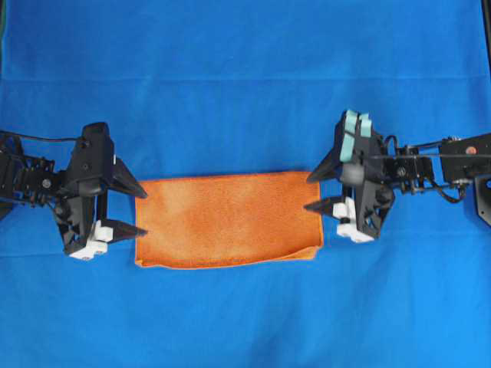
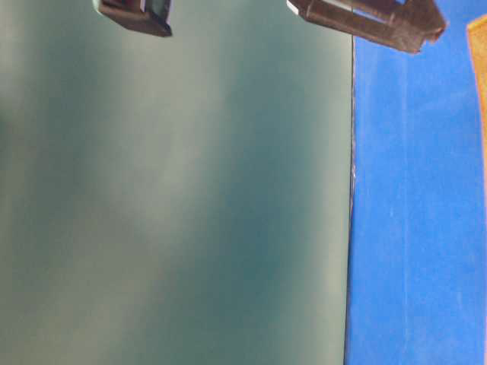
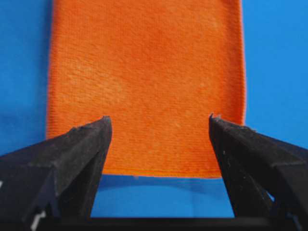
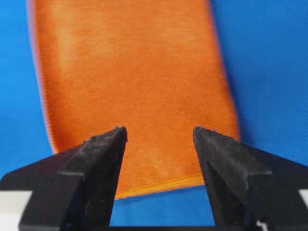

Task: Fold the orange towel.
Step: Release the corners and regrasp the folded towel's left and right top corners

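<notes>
The orange towel (image 1: 230,220) lies flat on the blue cloth as a wide rectangle, its doubled edge along the near side. My left gripper (image 1: 144,211) sits at the towel's left short edge, open, with both fingertips well inside the corners. In the left wrist view the towel (image 3: 144,72) stretches away between the spread tips of the left gripper (image 3: 159,118), nothing held. My right gripper (image 1: 309,193) is at the towel's right short edge, open too. The right wrist view shows the towel (image 4: 130,72) beneath the open right gripper (image 4: 160,129). A sliver of towel (image 2: 479,68) shows at table level.
A blue cloth (image 1: 245,69) covers the whole table around the towel. At table level, a dark green wall (image 2: 175,198) fills the left side, and dark arm parts (image 2: 365,19) cross the top.
</notes>
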